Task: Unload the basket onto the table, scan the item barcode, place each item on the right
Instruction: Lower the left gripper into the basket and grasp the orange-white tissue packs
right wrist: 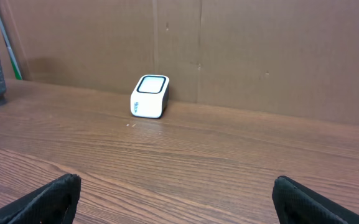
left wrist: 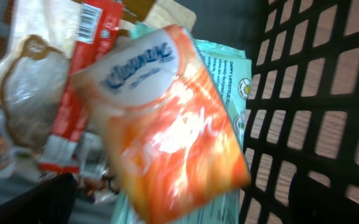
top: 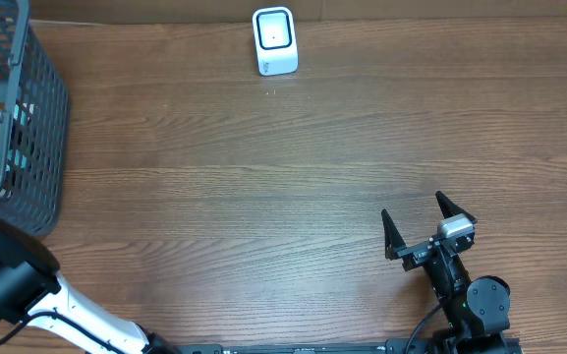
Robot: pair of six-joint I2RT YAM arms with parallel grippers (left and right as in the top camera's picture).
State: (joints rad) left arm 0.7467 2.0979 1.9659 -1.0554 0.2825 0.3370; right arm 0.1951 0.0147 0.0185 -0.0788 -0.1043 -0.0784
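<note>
Found the orange pack [left wrist: 167,118] lying tilted on top of other packets inside the basket [left wrist: 303,93] at the table's left edge; too blurred to make out a barcode on it. Saw a red-and-white wrapper [left wrist: 79,81] just beside it on the left and a pale green packet [left wrist: 229,74] under it. Found the left gripper [left wrist: 179,205] hanging over the pack, jaws spread wide, holding nothing. Saw the white scanner [top: 274,39] standing at the far edge of the table [top: 263,197], well apart from the basket. Found the right gripper [top: 423,224] near the front edge, jaws wide too, empty, facing the scanner.
</note>
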